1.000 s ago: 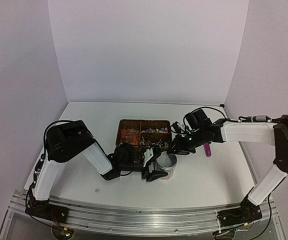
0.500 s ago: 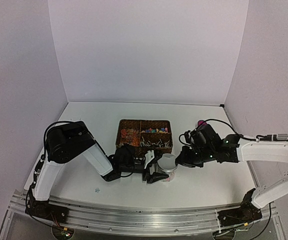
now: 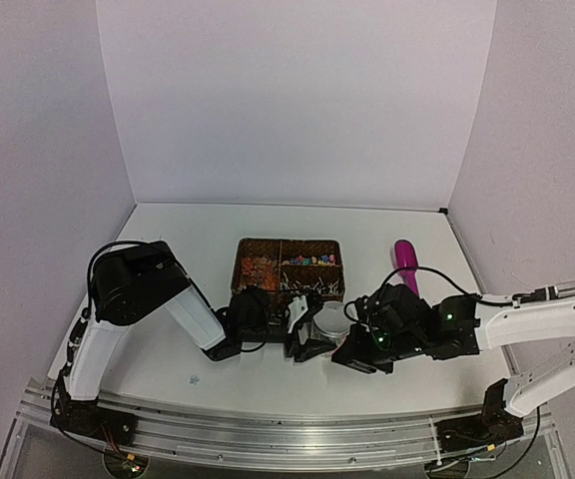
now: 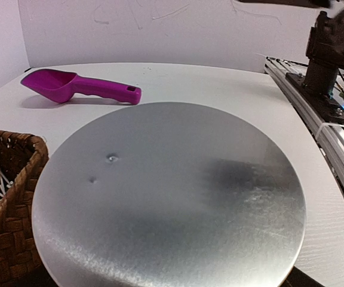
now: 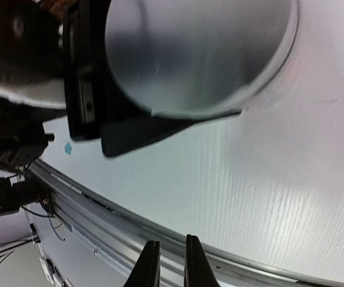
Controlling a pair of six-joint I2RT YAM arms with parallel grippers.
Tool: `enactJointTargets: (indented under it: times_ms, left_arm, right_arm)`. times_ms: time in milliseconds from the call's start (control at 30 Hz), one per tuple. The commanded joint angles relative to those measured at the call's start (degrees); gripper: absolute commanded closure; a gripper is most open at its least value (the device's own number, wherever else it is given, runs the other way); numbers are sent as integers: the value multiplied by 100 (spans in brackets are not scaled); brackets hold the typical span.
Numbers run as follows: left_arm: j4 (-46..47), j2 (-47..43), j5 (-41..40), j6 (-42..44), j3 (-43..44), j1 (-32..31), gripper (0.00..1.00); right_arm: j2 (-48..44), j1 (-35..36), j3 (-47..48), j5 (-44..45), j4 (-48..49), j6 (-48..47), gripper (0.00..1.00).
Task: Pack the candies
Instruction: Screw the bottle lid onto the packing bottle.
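White tabletop (image 3: 198, 230), lavender walls: lidded tin braced, scoop lying flat.
My left tool (image 3: 307, 331) is spread wide around the round tin (image 3: 330, 319), seemingly clasping it. My right tool (image 5: 171, 251), nearly pressed together, holds nothing. The candies (image 3: 309, 260) sit in the wicker basket's (image 3: 268, 240) far-right compartment, with the magenta scoop (image 3: 405, 261) apart.

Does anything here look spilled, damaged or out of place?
A tiny pale blue speck lies alone on the white table near the front left, far from the brown wicker basket; possibly a stray candy. The round silver tin's lid has two small dents.
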Motion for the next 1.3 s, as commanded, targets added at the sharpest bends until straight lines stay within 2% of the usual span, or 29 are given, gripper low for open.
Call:
enactJointTargets:
  times_ms: [0,167,333,467,700,933,1133,1267]
  left_arm:
    - [-292,-33,-254,-16,23,66,56]
    - [-224,-70,70,79,-42,61,55]
    - [-268,-131,492,146,-65,57,50]
    - [-370,-223,505,269,-83,57,40]
    - [-756,-493,745,719,89,81,14]
    - [-1159,-812,903,977,127,92,1]
    - [-1219,-1180,666,1134,-11,93,0]
    - [-1496,-1683,781,1327,-229,110,0]
  right_arm:
    - [-331,60,88,-357,-12,577,85]
    - [-831,-41,325,151,-770,357,81]
    - [-1148,-715,622,486,-1428,-75,74]
    - [-1172,-1143,687,567,-1665,-390,71]
    - [-1055,-1416,913,769,-1882,-831,57]
    - [-911,-1532,1162,922,-1928,-1111,50]
    - [-736,-1578,1454,951,-1965,-1322,35]
    - [-671,-1662,1555,1091,-1997,-1339,24]
